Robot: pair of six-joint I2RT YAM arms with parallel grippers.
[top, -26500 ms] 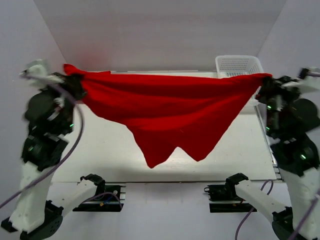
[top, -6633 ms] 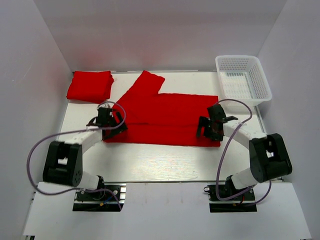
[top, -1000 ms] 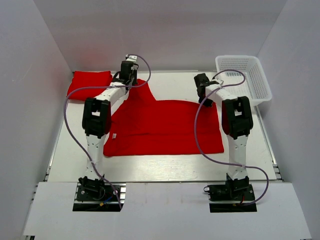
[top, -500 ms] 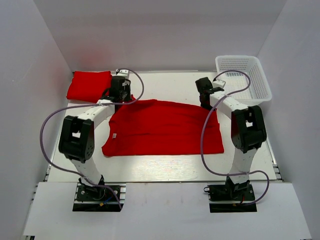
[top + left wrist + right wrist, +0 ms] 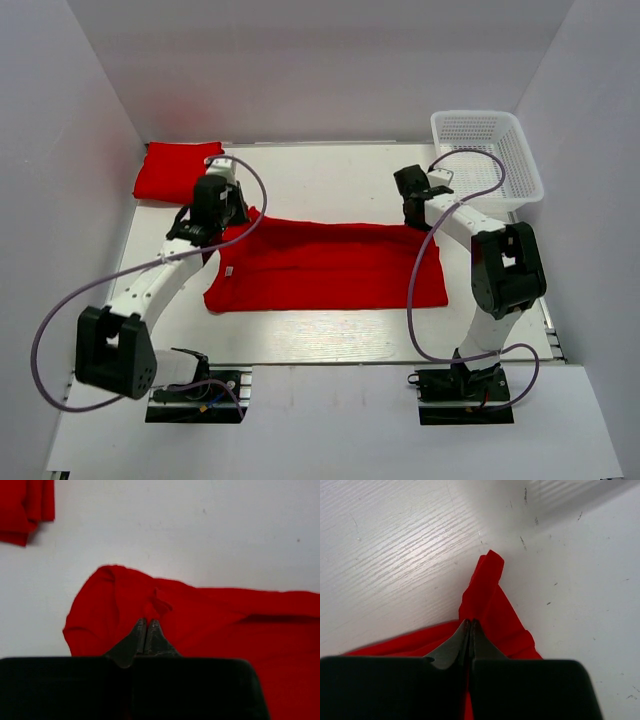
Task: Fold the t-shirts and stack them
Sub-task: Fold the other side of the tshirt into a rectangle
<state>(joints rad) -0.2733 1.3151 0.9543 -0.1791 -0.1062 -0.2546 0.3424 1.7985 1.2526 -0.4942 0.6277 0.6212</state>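
A red t-shirt [image 5: 330, 265] lies half folded across the middle of the table, its far edge pulled toward the near edge. My left gripper [image 5: 222, 213] is shut on the shirt's far left corner [image 5: 150, 607]. My right gripper [image 5: 418, 210] is shut on the far right corner [image 5: 482, 597]. A second red t-shirt [image 5: 178, 170], folded into a block, lies at the far left corner of the table; its edge shows in the left wrist view [image 5: 25, 507].
A white plastic mesh basket [image 5: 485, 155] stands at the far right corner, just beyond the right arm. White walls enclose the table on the left, back and right.
Both grippers have drawn the shirt's far edge toward the near side, folding it over itself. The shirt is now a narrower band. The folded shirt has not moved.
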